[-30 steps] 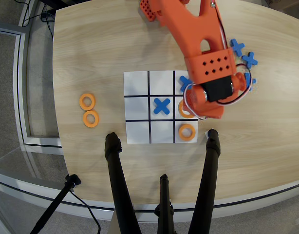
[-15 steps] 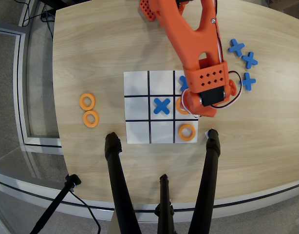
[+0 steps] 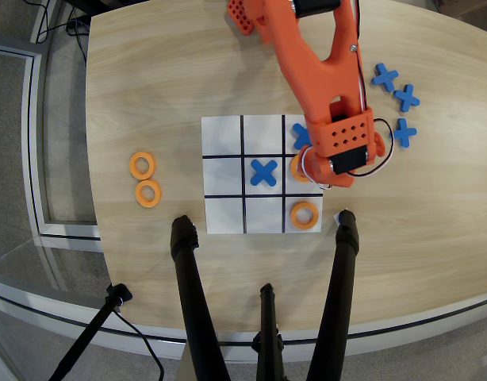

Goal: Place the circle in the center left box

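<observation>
The white 3x3 board [image 3: 224, 139] lies in the middle of the wooden table. My orange gripper [image 3: 313, 168] reaches down from the top and hangs over the middle cell of the right column [image 3: 293, 190]. An orange ring [image 3: 296, 167] shows partly from under the gripper in that cell; its right side is hidden. The fingers are hidden under the wrist, so their state does not show. Another orange ring [image 3: 304, 214] lies in the bottom right cell. A blue cross [image 3: 263, 171] sits in the central cell, and another [image 3: 300, 135] shows partly in the top right cell.
Two spare orange rings [image 3: 142, 165] [image 3: 148, 193] lie on the table left of the board. Three blue crosses [image 3: 385, 77] [image 3: 407, 98] [image 3: 404, 132] lie right of the arm. Black tripod legs [image 3: 188, 294] [image 3: 340, 286] reach in from the bottom edge.
</observation>
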You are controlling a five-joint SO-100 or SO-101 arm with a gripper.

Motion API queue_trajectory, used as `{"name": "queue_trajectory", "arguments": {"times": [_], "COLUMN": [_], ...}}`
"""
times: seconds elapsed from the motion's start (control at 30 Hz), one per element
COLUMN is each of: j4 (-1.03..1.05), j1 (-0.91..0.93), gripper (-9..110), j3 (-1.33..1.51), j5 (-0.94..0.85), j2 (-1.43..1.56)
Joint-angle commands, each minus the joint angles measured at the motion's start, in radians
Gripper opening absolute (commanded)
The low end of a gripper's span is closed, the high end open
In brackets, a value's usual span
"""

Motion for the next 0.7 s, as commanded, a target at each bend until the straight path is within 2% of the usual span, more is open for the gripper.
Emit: {"name": "queue_trajectory", "arguments": {"times": [0.0,0.53,0.67], "j4": [-0.015,-0.006,0.018], "j1": [0.008,0.031,0.035], "gripper": [0,0,9], "j3": [-0.044,-0.075,-0.086], "j5": [0.008,-0.003,-0.005], "j2": [-0.012,-0.037,-0.028]}}
